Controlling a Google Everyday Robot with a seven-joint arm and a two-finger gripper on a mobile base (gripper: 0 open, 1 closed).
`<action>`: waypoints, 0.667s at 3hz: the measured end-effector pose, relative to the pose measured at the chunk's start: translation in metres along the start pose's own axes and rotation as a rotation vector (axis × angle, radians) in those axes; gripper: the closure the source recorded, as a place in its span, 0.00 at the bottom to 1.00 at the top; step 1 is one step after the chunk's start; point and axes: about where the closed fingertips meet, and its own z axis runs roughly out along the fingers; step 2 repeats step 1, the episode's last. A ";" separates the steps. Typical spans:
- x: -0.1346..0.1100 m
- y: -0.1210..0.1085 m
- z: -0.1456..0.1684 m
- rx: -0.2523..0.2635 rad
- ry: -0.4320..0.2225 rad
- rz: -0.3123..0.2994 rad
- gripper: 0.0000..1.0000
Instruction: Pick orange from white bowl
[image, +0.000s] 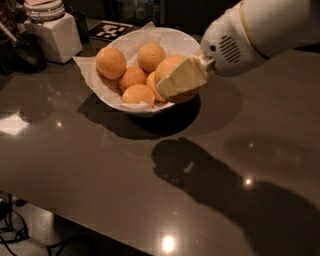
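The white bowl (187, 42), lined with crumpled white paper, stands at the back of the dark table and holds several oranges. My gripper (181, 79) reaches in from the right over the bowl's right front rim. It is shut on one orange (170, 66), the one nearest the right rim. One cream finger (182, 77) covers the front of that orange, and the other finger is hidden behind it. The held orange overlaps the bowl's rim and appears raised a little above the others. The other oranges (111, 62) lie to its left in the bowl.
A white square jar-like container (52, 35) stands at the back left, next to a dark object (27, 50). A black-and-white marker tag (111, 30) lies behind the bowl. The dark table (100, 165) reflects light spots, and its front edge runs along the lower left.
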 end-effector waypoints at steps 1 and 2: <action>0.010 0.000 -0.002 0.004 0.008 0.020 1.00; 0.010 0.000 -0.002 0.004 0.008 0.020 1.00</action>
